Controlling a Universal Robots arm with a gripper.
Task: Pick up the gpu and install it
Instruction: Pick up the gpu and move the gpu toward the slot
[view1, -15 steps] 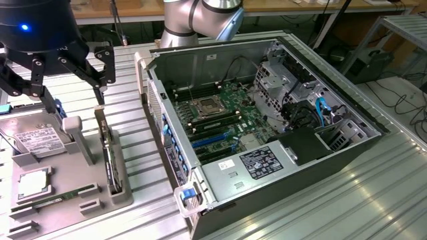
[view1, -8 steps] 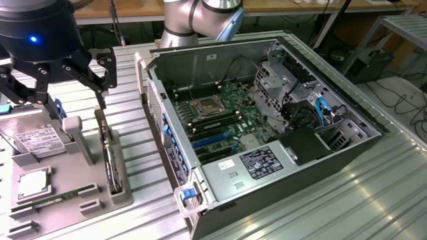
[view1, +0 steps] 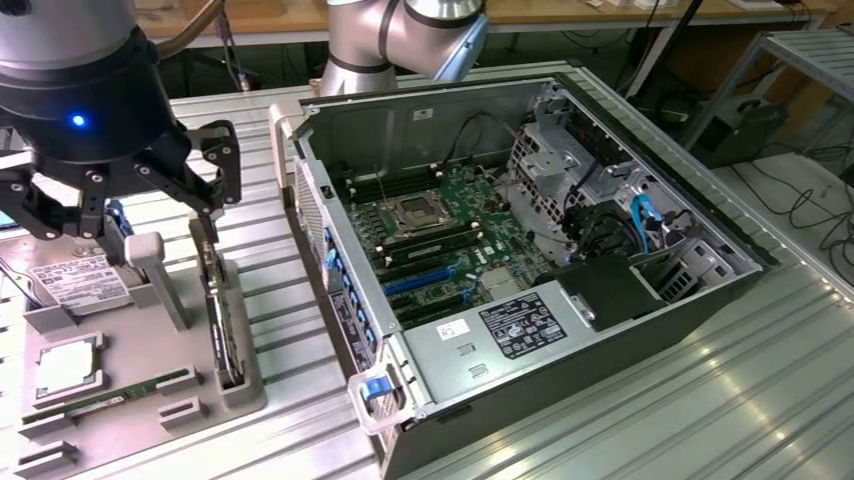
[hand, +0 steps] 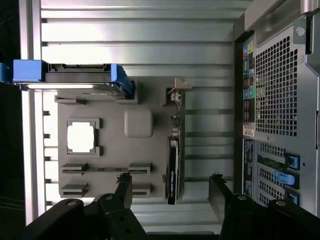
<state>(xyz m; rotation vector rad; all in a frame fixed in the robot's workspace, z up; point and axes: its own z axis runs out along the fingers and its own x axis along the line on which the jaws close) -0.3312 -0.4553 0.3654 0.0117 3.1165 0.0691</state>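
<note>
The tool (view1: 118, 212) hangs with its jaws spread wide and empty above the grey holder (view1: 147, 395), which lies on the slatted table (view1: 300, 300) beside the open case (view1: 601, 380). The gpu (view1: 220, 310) stands on its long edge in a slot along the holder's side nearest the case. In the wrist view it is seen edge-on as a thin dark strip, one end roughly in line with the gap between the jaws. Judged from its form, the card is light and stiff but fragile: a thin board with exposed parts on its faces and contacts along the edge seated in the slot. The safest hold is probably across the two flat faces at the free upper edge, near mid-length so that it hangs level. The pinch should be gentle, since the smooth faces may slip and the board could be damaged if twisted.
</note>
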